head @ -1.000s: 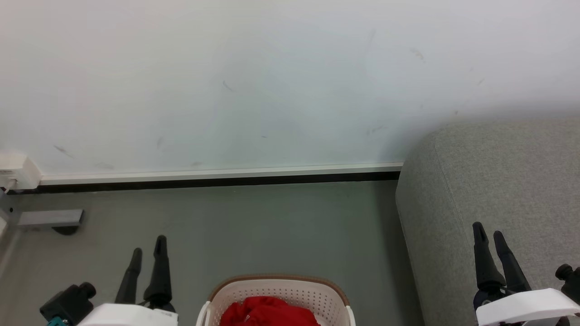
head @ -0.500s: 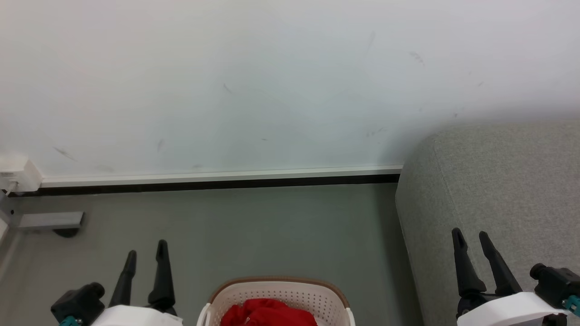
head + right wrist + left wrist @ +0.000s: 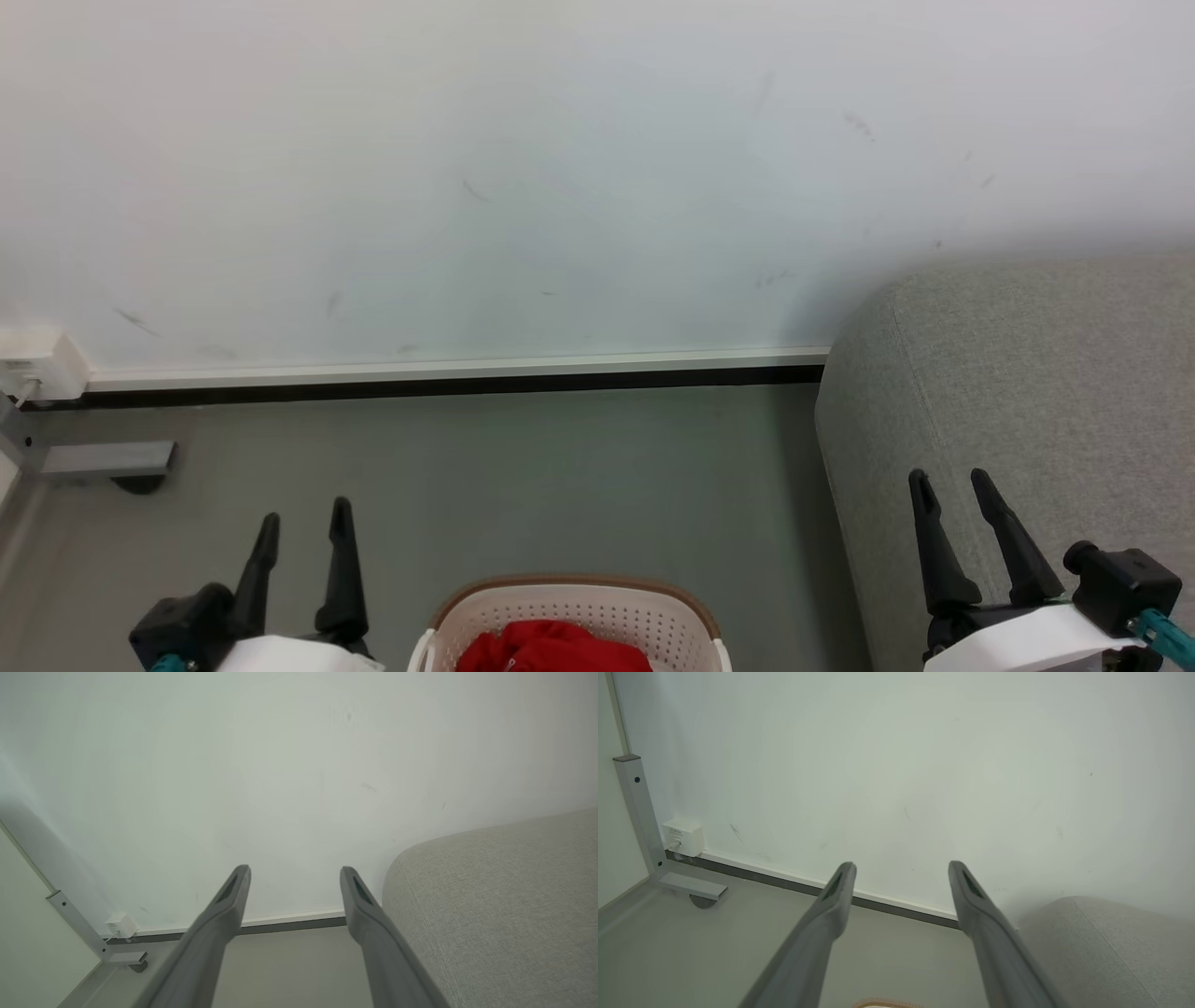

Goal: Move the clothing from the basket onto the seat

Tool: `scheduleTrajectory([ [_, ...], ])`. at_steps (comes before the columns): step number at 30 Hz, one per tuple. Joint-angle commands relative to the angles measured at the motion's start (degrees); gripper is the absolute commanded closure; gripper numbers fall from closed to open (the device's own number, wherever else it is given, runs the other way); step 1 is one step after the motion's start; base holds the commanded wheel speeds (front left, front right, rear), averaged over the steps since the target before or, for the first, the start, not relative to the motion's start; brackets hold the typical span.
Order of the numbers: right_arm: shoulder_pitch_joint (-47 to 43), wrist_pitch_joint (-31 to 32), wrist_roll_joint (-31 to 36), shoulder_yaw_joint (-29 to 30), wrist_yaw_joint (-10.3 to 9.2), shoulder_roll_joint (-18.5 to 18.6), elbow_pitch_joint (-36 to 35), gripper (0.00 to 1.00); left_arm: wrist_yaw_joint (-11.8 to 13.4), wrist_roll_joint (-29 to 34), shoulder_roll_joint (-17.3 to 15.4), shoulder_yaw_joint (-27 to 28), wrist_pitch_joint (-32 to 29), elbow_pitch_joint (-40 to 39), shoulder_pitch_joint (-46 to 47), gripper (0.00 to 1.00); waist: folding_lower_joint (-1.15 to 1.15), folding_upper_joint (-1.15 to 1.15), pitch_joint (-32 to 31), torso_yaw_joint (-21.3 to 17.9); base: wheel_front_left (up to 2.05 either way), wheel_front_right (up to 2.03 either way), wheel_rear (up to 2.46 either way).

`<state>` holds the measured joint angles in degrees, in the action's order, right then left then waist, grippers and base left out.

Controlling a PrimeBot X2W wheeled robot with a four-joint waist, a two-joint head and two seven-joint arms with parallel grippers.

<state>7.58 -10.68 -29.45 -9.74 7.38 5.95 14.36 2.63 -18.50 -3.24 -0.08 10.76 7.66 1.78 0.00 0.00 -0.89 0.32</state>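
Red clothing [image 3: 551, 647] lies bunched inside the cream perforated basket [image 3: 607, 607] with a brown rim, at the bottom middle of the head view. The grey seat [image 3: 1027, 373] rises at the right; it also shows as the seat [image 3: 495, 914] in the right wrist view and the seat [image 3: 1106, 947] in the left wrist view. My left gripper [image 3: 305, 521] stands open over the floor, left of the basket, nothing between its fingers. My right gripper [image 3: 951, 480] is open in front of the seat's rounded end. Own-view points: left gripper [image 3: 901, 867], right gripper [image 3: 295, 871].
A white wall [image 3: 560, 168] with a baseboard [image 3: 448, 366] runs across the back. A grey metal leg foot [image 3: 103, 459] and a white socket box [image 3: 37, 359] sit at the far left. Grey floor [image 3: 560, 485] lies between the wall and the basket.
The right gripper has drifted left and slightly down in the head view. The left gripper has shifted a little lower. The picture has slid down slightly, so the camera has tilted.
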Motion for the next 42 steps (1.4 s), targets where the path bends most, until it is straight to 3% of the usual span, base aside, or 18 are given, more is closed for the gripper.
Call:
scheduleTrajectory([
  [1,1.0,-0.6,1.4,-0.3,0.17,0.7,-0.3,0.0,0.2,1.5,-0.7,0.1,0.5,-0.1,-0.3,0.0,0.0,0.0,0.0,0.0,0.0,0.0,0.0],
  [29,0.8,-3.7,11.3,-2.9,0.19,1.4,-0.3,0.0,0.2,13.9,-0.6,-0.7,3.7,-1.1,-1.5,0.0,0.0,0.0,-0.5,0.1,0.0,0.0,0.0],
  [42,0.6,-4.6,13.9,-2.8,0.19,1.1,-0.4,0.0,-0.1,16.6,-0.2,-0.5,4.4,-0.6,-1.4,0.0,0.0,0.0,-0.4,0.2,0.0,0.0,0.0],
])
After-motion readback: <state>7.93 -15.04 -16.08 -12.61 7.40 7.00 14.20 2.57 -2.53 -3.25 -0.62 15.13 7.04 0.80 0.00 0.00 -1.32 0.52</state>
